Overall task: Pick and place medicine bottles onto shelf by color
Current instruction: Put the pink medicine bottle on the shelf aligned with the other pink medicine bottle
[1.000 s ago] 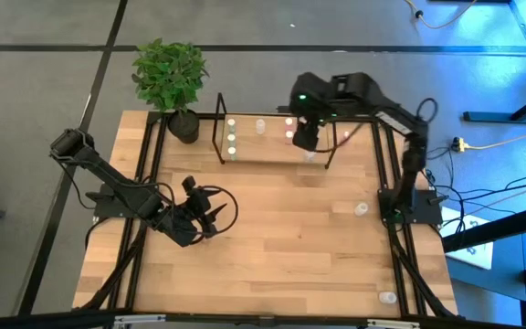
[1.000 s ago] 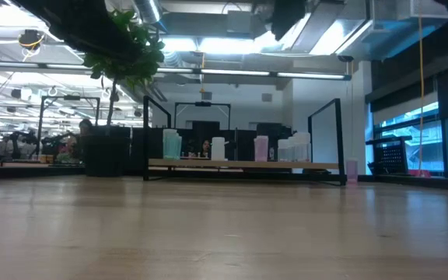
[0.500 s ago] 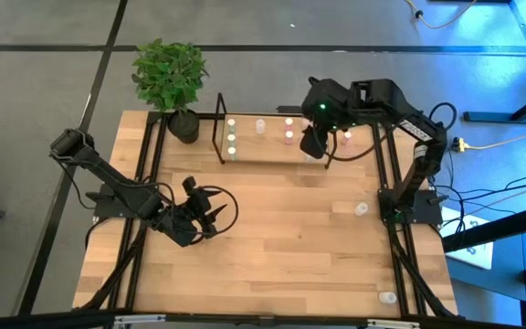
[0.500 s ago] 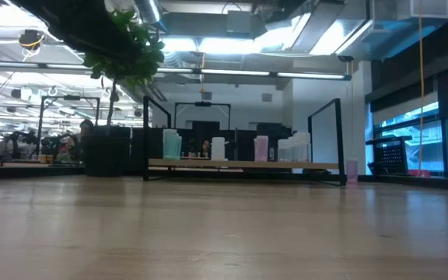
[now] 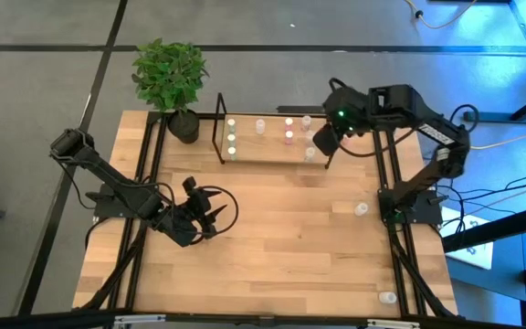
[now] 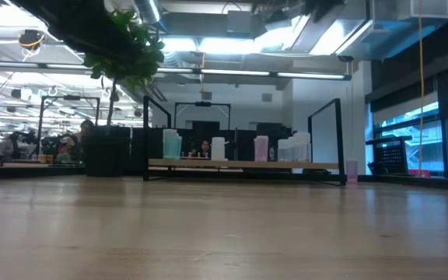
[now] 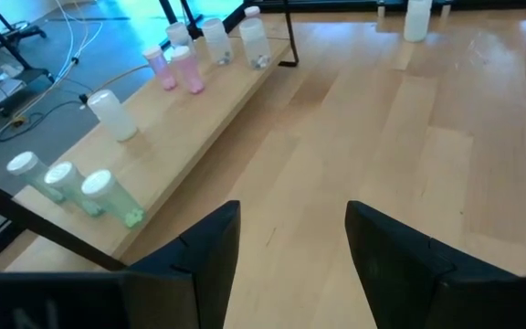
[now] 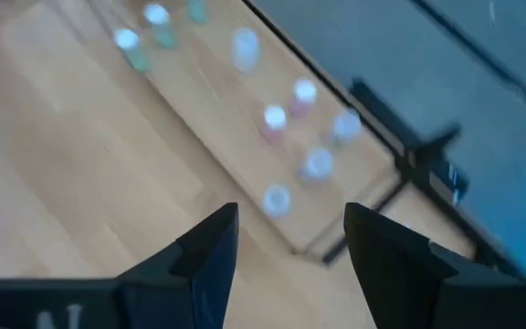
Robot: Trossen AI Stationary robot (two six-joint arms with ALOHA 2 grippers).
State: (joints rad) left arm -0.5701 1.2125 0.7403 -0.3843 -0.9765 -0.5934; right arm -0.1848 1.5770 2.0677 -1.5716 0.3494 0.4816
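Note:
The shelf [image 5: 272,151], a light board in a black wire frame, stands at the table's far side. On it stand several medicine bottles: yellow-green ones [image 7: 99,192] at its left end, a white one [image 7: 112,114], pink ones [image 7: 188,68] and clear ones [image 8: 316,164] toward its right end. My right gripper [image 5: 320,142] hovers open and empty high over the shelf's right end. Low over the table's left middle, my left gripper [image 5: 210,208] is open and empty [image 7: 290,256] and faces the shelf. Loose bottles [image 5: 362,209] [image 5: 387,297] stand upright on the table's right side.
A potted plant [image 5: 170,78] stands at the far left corner beside the shelf. A pink bottle [image 6: 352,169] stands on the table just right of the shelf. Bare wooden tabletop [image 5: 281,228] lies between the two arms.
My right gripper has moved from above the shelf's right part toward the table's right edge, rising a little and rolling about its own axis. Its fingers have stayed open and empty. The bottles on the shelf have not moved.

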